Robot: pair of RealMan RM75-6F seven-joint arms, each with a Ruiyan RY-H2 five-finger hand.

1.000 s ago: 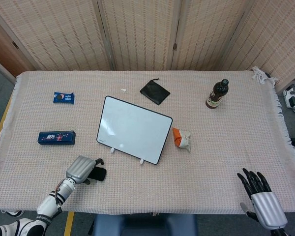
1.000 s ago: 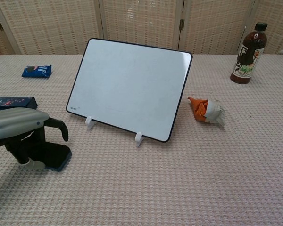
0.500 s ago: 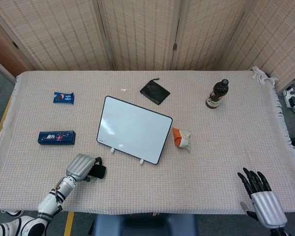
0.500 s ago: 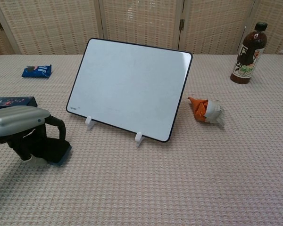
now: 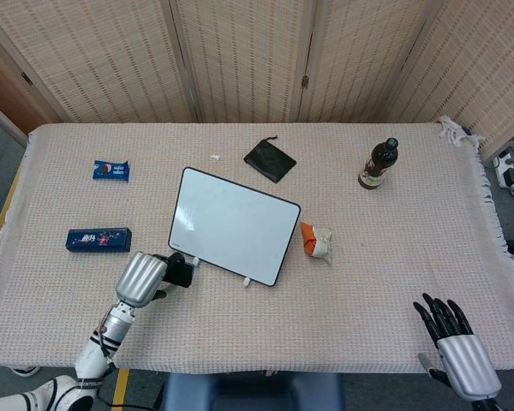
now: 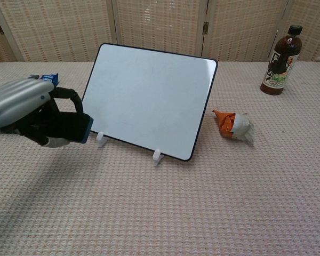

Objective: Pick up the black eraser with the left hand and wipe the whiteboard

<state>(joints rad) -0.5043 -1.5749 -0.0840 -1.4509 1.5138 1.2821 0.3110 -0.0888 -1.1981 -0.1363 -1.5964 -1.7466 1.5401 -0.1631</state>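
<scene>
My left hand (image 5: 146, 277) (image 6: 29, 109) grips the black eraser (image 5: 181, 272) (image 6: 70, 128) and holds it off the table, just left of the whiteboard's lower left corner. The whiteboard (image 5: 234, 224) (image 6: 149, 98) stands tilted back on two small white feet at the middle of the table, its face blank. My right hand (image 5: 457, 348) lies at the near right edge of the table with its fingers spread and nothing in it; only the head view shows it.
A dark bottle (image 5: 378, 164) (image 6: 280, 53) stands at the back right. An orange and white wrapper (image 5: 316, 241) (image 6: 233, 125) lies right of the board, a black pouch (image 5: 270, 159) behind it. A blue packet (image 5: 110, 169) and blue box (image 5: 98, 239) lie at left.
My left hand has closed on the eraser, lifted it from the table and carried it up and towards the whiteboard's lower left corner. The right hand has stayed still.
</scene>
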